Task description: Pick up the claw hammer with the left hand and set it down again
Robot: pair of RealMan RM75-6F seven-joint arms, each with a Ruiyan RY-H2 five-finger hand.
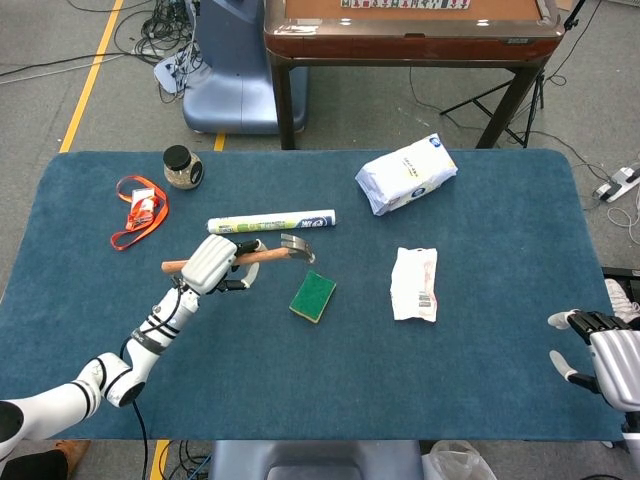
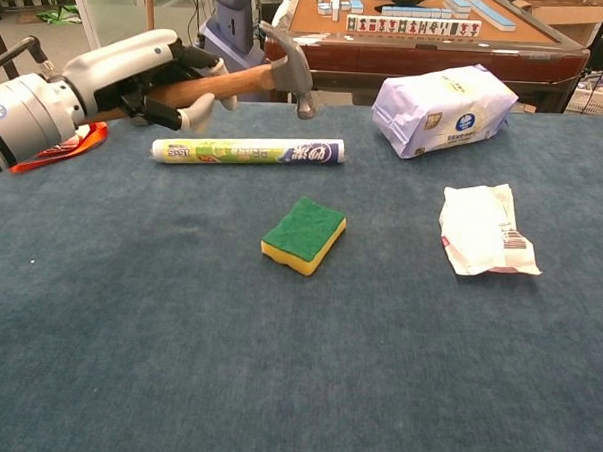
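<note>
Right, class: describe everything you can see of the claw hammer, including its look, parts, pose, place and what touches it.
The claw hammer has a brown, wood-looking handle and a grey metal head with a curved claw. The left hand grips the handle, its butt end poking out behind the hand. The hammer is lifted off the table, roughly level, head pointing right, above the cloth by the sponge. Only the hand touches it.

The right hand is cut off by the head view's edge.

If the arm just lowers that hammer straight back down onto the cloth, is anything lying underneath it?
Probably yes. The left hand holds the claw hammer raised, and the green sponge seems to lie roughly beneath its head. The long plastic-wrap roll sits farther back, clear of it.
</note>
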